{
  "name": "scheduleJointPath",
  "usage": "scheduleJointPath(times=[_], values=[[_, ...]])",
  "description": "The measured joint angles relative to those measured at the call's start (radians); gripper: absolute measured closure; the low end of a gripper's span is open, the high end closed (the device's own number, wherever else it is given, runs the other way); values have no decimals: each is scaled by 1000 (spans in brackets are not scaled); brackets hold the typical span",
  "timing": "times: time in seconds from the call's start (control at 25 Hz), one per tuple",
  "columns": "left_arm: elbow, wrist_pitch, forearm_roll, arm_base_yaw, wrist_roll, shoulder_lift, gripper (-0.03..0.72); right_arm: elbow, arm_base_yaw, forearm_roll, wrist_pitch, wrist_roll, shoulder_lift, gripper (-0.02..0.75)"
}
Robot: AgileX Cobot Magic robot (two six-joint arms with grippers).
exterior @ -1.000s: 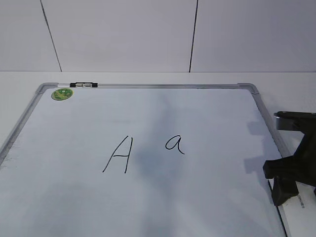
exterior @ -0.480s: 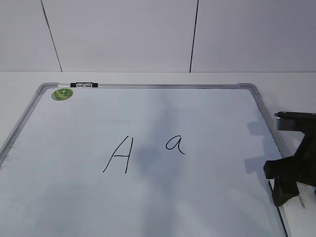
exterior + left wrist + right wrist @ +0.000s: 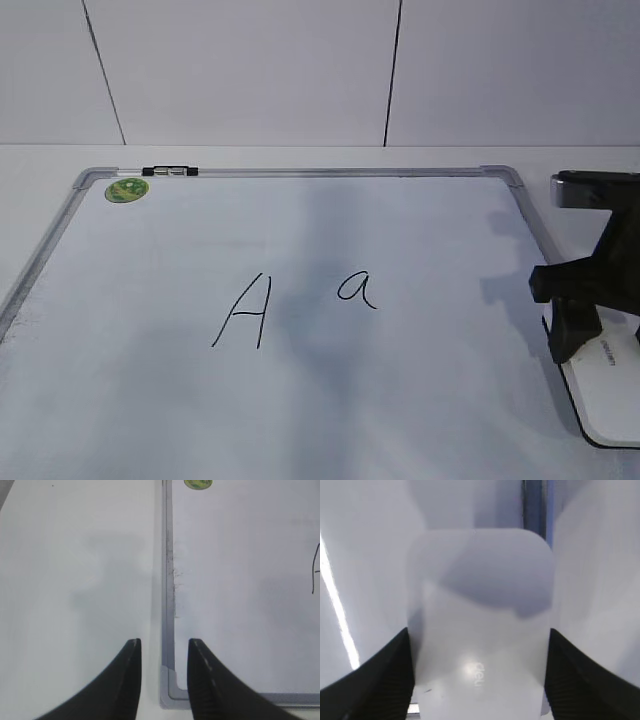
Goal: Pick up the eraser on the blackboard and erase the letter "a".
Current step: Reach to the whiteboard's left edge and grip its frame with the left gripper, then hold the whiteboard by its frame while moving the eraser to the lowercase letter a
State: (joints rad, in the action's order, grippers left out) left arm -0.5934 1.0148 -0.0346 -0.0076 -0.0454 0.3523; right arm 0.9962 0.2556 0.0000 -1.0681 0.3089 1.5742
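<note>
Item, right gripper [image 3: 477, 680]: my fingers [image 3: 375, 680] stood on either side of the eraser [image 3: 480, 625], pressed to its long edges, so I judged it grasped. In the exterior view the eraser [image 3: 605, 390] sat at the right edge of the blackboard [image 3: 300, 400], under my hand.

Item, left gripper [image 3: 162, 680]: jaws slightly parted, holding nothing, moving over the board's near left corner.

Item, the letter "a" [image 3: 357, 289]: intact, right of the capital "A" [image 3: 240, 312], well left of the eraser.

Step in hand: pickup. Next called for: carry the eraser leftward, set its felt down on the small "a" alone, sparing the capital.
</note>
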Motion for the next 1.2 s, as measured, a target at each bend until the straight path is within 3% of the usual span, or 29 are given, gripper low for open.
scheduleJointPath(times=[0.24, 0.6, 1.2], values=[[-79, -52, 2, 0, 0, 149, 449, 42, 0, 24, -53, -24, 0, 177], [-192, -84, -2, 0, 0, 546, 449, 62, 0, 67, -84, -68, 0, 178], [-485, -102, -9, 0, 0, 1155, 449, 66, 0, 120, -114, -131, 0, 178]])
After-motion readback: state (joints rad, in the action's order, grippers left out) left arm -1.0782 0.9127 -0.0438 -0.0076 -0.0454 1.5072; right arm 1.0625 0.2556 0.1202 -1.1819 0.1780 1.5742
